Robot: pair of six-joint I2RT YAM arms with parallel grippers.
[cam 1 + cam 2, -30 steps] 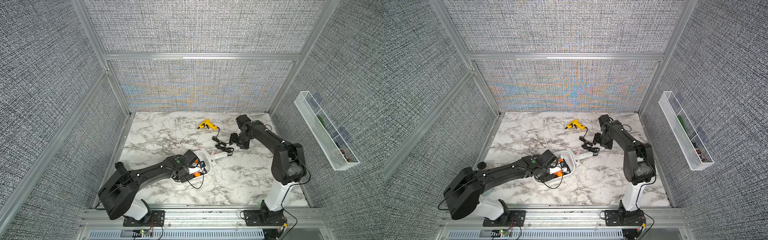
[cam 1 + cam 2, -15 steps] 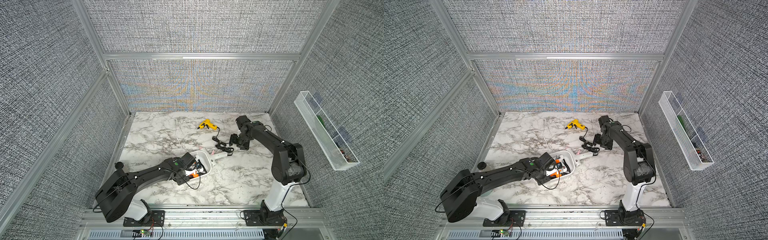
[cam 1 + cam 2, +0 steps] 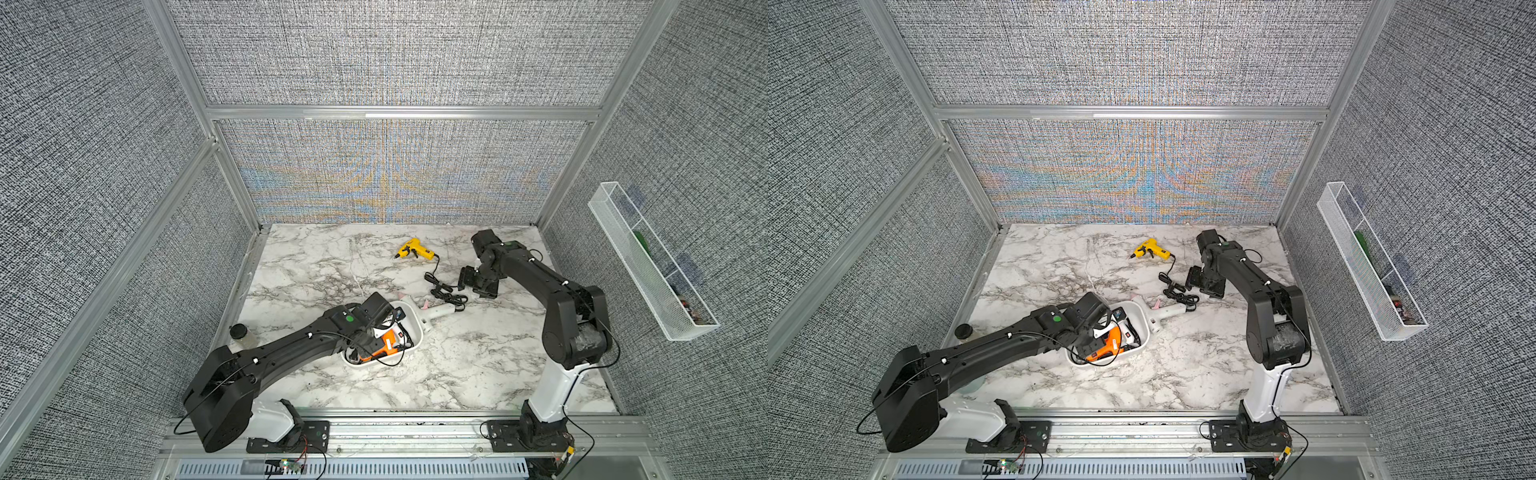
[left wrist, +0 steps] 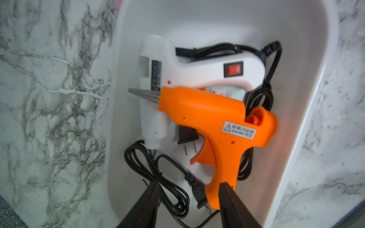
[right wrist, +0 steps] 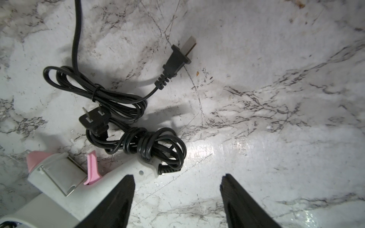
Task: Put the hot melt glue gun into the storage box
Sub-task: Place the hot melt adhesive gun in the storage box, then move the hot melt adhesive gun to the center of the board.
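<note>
The storage box (image 3: pixel 417 328) (image 3: pixel 1143 328) (image 4: pixel 197 19) is a white tub at the table's middle. In it an orange hot melt glue gun (image 3: pixel 380 351) (image 3: pixel 1106 347) (image 4: pixel 207 116) lies on top of a white one (image 4: pixel 197 73), with black cords around them. My left gripper (image 4: pixel 189 189) hovers over the box, open, one finger beside the orange handle's end. A yellow glue gun (image 3: pixel 415 249) (image 3: pixel 1152 247) lies at the back. A white and pink glue gun (image 3: pixel 436 311) (image 5: pixel 59 177) lies against the box's outside. My right gripper (image 3: pixel 471 280) (image 5: pixel 177 183) stands open just above the bare table beside it.
Bundled black cords (image 3: pixel 444 291) (image 5: pixel 118 106) lie between the yellow and the white-pink guns. A small jar with a black lid (image 3: pixel 241 334) stands at the table's left edge. A long wire-mesh tray (image 3: pixel 648 266) hangs on the right wall.
My left gripper has opened and let go of the orange glue gun, which now rests in the box; the left arm drew back slightly. The right arm has not moved.
</note>
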